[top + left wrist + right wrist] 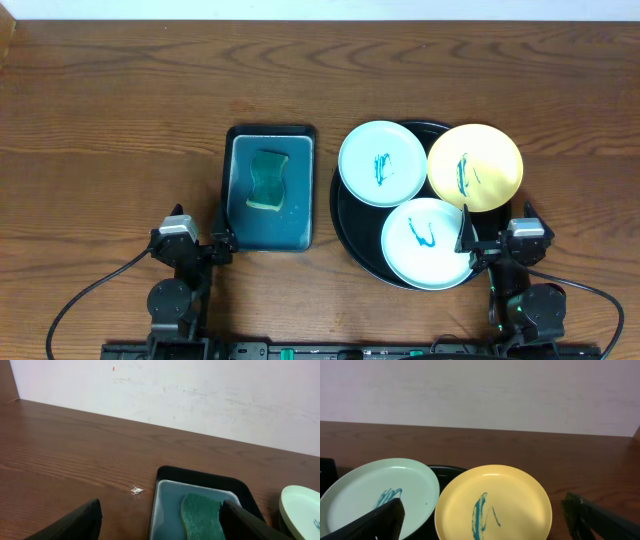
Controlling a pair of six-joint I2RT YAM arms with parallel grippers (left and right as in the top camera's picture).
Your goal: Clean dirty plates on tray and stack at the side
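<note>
While both arms sit folded low at the near table edge, the yellow plate (475, 167) lies dead ahead of the right gripper (480, 505), the far mint plate (383, 163) ahead to its left and the near mint plate (427, 243) just beside its left finger, all scribbled, all on the black tray (343, 215). Right gripper spread wide, holding nothing. Left gripper (160, 507) also wide and empty, with the teal tray (245, 225) and sponge (268, 180) just ahead to its right.
</note>
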